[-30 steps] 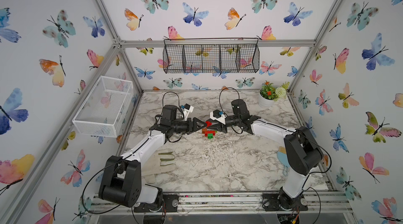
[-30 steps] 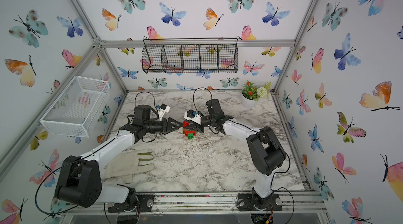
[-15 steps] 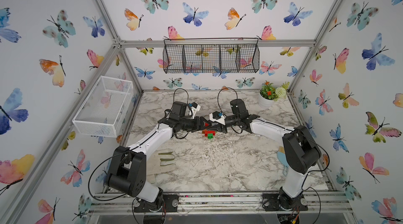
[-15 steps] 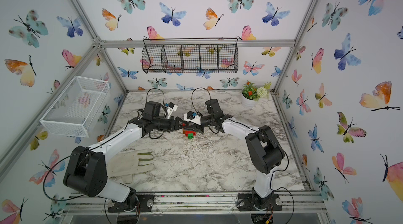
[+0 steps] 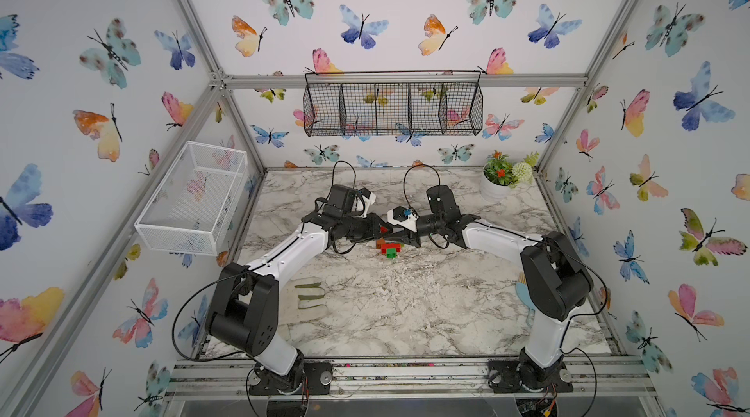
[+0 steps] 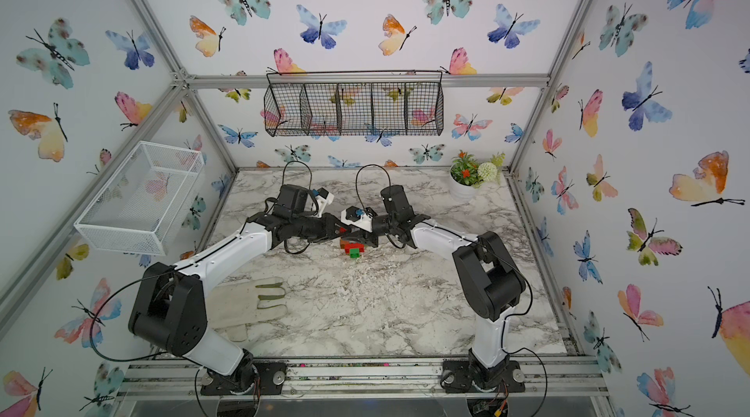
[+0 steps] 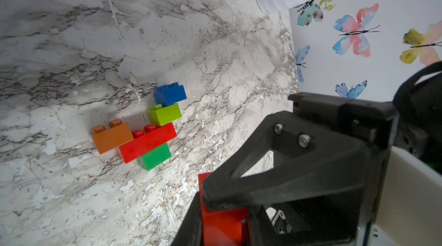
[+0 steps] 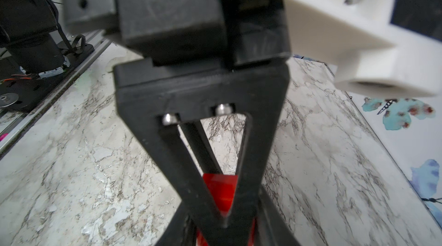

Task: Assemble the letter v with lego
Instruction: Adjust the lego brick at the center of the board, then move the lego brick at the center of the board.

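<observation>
Pinching red brick [image 7: 222, 223], left pincer [image 5: 380, 229], right pincer [image 5: 393, 235]

The blue brick [image 7: 170, 94], lime brick [image 7: 165, 114], orange brick [image 7: 112, 138], long red brick [image 7: 148, 143] and green brick [image 7: 155, 157] contrast with the grey-veined white marble desk [image 7: 71, 41] and butterfly-patterned wall [image 7: 382, 77].

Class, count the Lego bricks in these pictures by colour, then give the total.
Red: 2, the long red brick and the held red brick
Blue: 1, the blue brick
Orange: 1, the orange brick
Lime green: 1, the lime green brick
Dark green: 1, the dark green brick
Total: 6
</observation>
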`<state>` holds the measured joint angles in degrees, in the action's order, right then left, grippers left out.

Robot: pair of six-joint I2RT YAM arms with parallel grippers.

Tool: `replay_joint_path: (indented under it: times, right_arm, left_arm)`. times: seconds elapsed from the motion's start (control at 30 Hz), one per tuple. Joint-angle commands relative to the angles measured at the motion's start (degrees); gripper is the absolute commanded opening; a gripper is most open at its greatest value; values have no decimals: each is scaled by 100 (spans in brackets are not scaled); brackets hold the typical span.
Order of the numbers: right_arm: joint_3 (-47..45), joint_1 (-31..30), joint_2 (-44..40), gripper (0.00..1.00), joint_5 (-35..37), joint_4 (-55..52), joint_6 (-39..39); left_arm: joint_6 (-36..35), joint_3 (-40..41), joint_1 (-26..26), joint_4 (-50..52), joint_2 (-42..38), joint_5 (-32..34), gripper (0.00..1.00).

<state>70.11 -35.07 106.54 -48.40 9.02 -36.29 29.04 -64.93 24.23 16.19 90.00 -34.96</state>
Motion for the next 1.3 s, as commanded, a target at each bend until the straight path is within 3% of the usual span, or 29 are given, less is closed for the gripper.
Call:
replay_joint_path:
  times: [0.0,0.07,0.2,0.37,0.53,0.7,0.9,1.07,1.27]
  right_arm:
    - [-102,26,-193,42,324,223,284]
    - [-266,26,-327,50,581,221,321]
    - [-781,44,-578,57,824,428,294]
    - [-1095,70,-920,59,1291,406,614]
    - [-1531,79,-1371,59,1756,421,663]
    - [-1679,95,-1530,60,2092,241,499]
    - [-1676,114,-1560,59,1949,193,465]
    - [-1671,132,-1496,58,1990,102,439]
    - [-1709,173,-1556,58,2072,74,429]
  left_arm:
    - [278,-64,-78,333,60,524,16]
    - [652,-34,-232,342,116,952,17]
    - [1909,61,-378,-105,323,1930,18]
    - [2750,-530,-360,-302,1105,2926,18]
    - [3246,-888,-316,-353,1837,3152,20]
    - [3430,-962,-237,-386,2270,3264,23]
    - [3324,-1113,-218,-423,2652,3033,33]
    - [3125,-1231,-217,-381,2794,2891,53]
    - [2621,-1455,-268,-105,2685,2872,69]
